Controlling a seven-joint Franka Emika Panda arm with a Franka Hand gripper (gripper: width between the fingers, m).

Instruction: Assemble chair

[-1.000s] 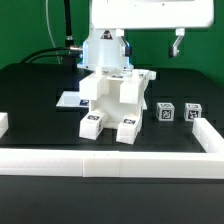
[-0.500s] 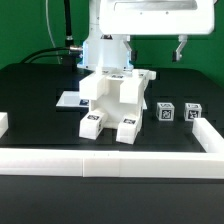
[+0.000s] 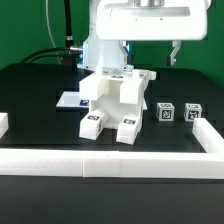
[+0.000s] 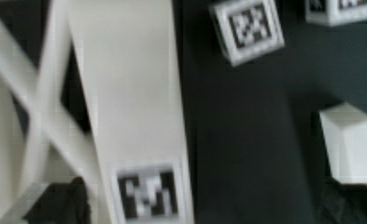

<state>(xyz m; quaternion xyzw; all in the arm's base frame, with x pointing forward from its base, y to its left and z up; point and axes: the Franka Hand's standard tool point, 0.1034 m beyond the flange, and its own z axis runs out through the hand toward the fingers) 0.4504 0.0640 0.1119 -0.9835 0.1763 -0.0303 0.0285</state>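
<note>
A matte black table (image 3: 30,95) carries everything. On it stands the partly built white plastic chair (image 3: 112,98), a blocky stack of panels whose two front feet carry black-and-white square tags. The large white robot arm (image 3: 105,45) rises just behind the chair. A low white border wall (image 3: 110,162) runs along the table edge in front of the chair and turns back on both sides of it. A thin flat white marker board (image 3: 68,99) lies on the table, touching or nearly touching the chair on the exterior view's left. On the exterior view's right of the chair, a first small white tagged block (image 3: 166,112) sits near it. A second small white tagged block (image 3: 190,112) sits just beyond the first, apart from it. The gripper (image 3: 143,52) hangs above and slightly behind the chair with its jaws spread wide and nothing between them. Both fingers show. The blurred wrist view shows a long white tagged panel (image 4: 127,100), probably part of the chair, over the dark table.
</note>
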